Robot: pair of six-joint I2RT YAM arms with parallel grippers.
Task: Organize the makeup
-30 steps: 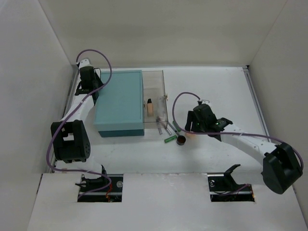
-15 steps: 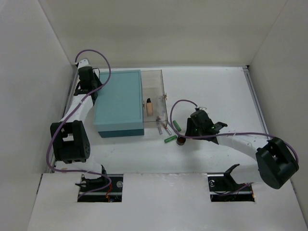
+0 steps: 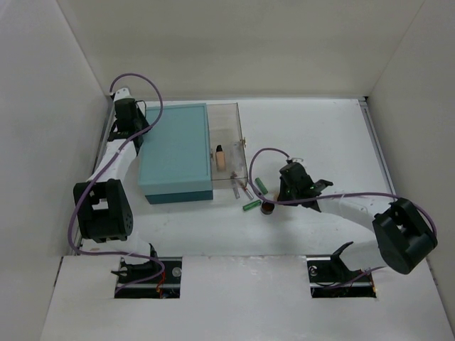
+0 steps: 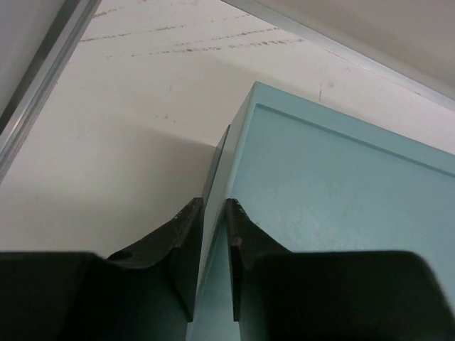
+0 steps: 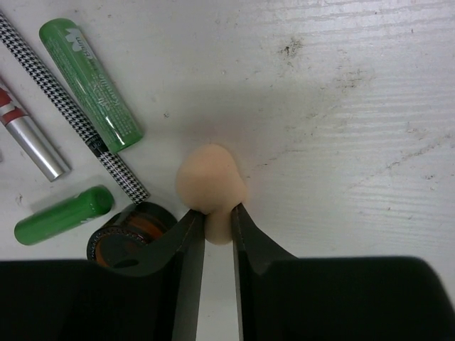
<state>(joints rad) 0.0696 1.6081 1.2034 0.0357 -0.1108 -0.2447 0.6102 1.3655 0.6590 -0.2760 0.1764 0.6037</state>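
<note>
Left pincer [image 4: 213, 213]: the fingers are almost together and held at an edge of the teal box [image 4: 341, 206], gripping nothing, at the upper left of the overhead view. We judge that it waits while the other arm works.
Right pincer [image 5: 217, 212]: the gap is narrow, and both fingers press the narrow end of the peach sponge [image 5: 210, 186].
Sponge place: it is at the middle of the right wrist view, with its round end pointing to the top of the frame. We cannot tell if it rests on the counter [image 3: 320, 135] or hangs just above it.
Why this grip: the sponge is soft, so we think a squeeze at the thin end holds it best.
Loose makeup: the green tubes [image 5: 89, 82], the checked pencil [image 5: 71, 114] and the red-silver pencil [image 5: 28, 138] lie at the left of the wrist view. The round brown piece [image 5: 131, 231] is just beside the left finger.
Already stored: the beige bottle [image 3: 222, 158] is inside the clear tray [image 3: 238, 121], which touches the right side of the box.
Our judgement: the sponge goes to this tray next.
</note>
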